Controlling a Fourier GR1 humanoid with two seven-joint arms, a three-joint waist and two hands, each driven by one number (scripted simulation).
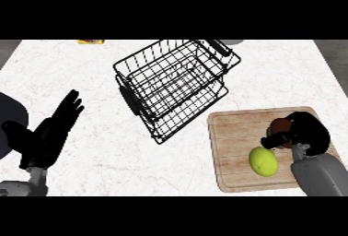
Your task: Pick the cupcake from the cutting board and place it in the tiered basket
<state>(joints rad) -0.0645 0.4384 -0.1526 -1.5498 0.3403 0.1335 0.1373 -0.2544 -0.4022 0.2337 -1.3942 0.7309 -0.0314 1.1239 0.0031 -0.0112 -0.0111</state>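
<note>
While the left hand [51,131] rested open, the right hand [302,131] grasped the brown cupcake [281,125] above the rectangular wooden cutting board [234,152].

We are seeing two grey, rounded forearms coming in from the lower edge. Each is ending in a black hand: the left hand [48,131] is showing long, slim black fingers, and the right hand [302,131] is looking bulkier and glossy.
</note>
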